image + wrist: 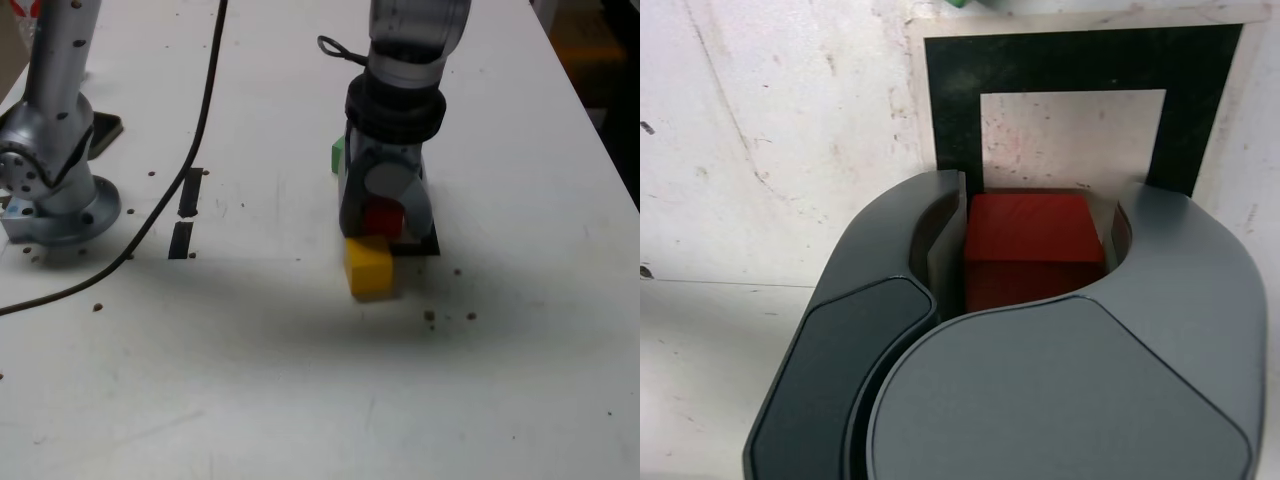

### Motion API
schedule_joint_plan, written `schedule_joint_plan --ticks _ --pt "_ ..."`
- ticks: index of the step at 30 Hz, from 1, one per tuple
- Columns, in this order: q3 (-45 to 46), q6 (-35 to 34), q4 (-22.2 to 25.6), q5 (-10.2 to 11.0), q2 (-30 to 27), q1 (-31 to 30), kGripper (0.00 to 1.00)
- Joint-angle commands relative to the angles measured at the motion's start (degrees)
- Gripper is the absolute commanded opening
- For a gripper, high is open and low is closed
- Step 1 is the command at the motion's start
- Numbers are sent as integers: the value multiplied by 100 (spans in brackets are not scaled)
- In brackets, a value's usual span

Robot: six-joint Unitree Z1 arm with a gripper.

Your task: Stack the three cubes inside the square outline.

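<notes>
Pincer clamped on red cube, centre frame, over square outline. Placing step. Next: nudge cube right within the outline. Yellow cube just below outline; green cube behind arm.

Legible text, labels, brands, numbers, signs: none found in either view, on any surface, block, tape or arm housing.
</notes>
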Motion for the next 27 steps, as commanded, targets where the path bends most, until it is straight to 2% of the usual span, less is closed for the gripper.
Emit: schedule_joint_plan --ticks 1,9,17,27 --pt "-31 12 -12 24 15 11 52" --pt "-37 77 -79 115 22 15 56" --pt "49 146 -259 160 15 22 70" --pt "123 177 -312 173 -35 64 77"
